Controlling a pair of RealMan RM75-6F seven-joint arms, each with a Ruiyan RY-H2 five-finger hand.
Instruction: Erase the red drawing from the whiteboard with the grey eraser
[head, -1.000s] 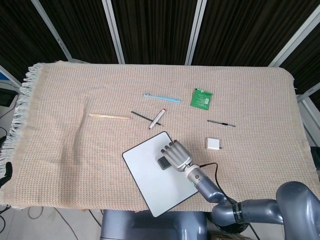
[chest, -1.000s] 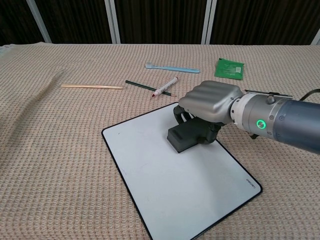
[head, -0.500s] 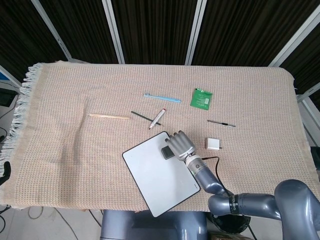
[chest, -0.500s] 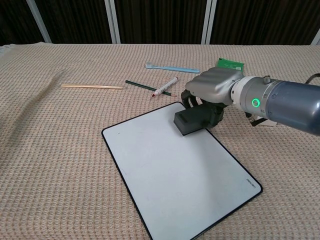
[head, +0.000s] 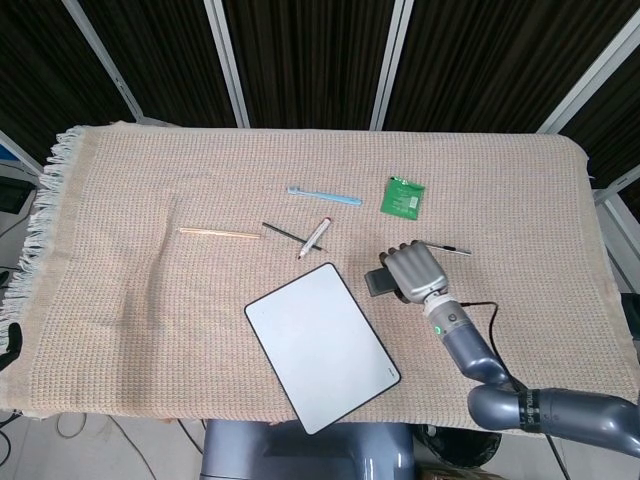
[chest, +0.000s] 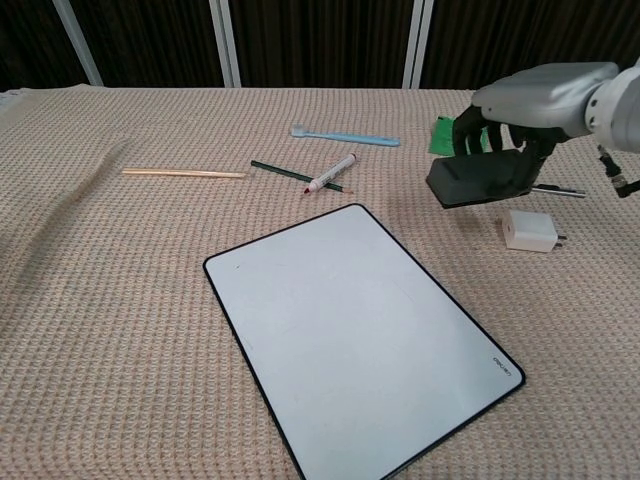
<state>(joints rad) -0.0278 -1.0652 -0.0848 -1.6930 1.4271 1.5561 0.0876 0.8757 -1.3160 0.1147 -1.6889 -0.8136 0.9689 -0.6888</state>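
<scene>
The whiteboard (head: 320, 345) (chest: 358, 337) lies flat near the table's front edge; its white face shows no red marks. My right hand (head: 417, 270) (chest: 535, 100) grips the dark grey eraser (head: 379, 283) (chest: 480, 178) and holds it lifted in the air, off the board's far right corner and above the cloth. In the chest view the eraser hangs just left of the white charger (chest: 532, 231). Only a fingertip of my left hand is visible, at the left edge of the head view.
On the beige cloth (head: 150, 200) behind the board lie a red-tipped marker (head: 314, 236) (chest: 331, 173), a dark pencil (head: 283, 232), a wooden stick (head: 218, 233), a blue toothbrush (head: 325, 195) and a green packet (head: 403, 196). A thin pen (head: 455, 248) lies behind my right hand.
My right hand has lifted the eraser off the whiteboard and carried it right and away, past the board's far corner. The board and other items have not moved.
</scene>
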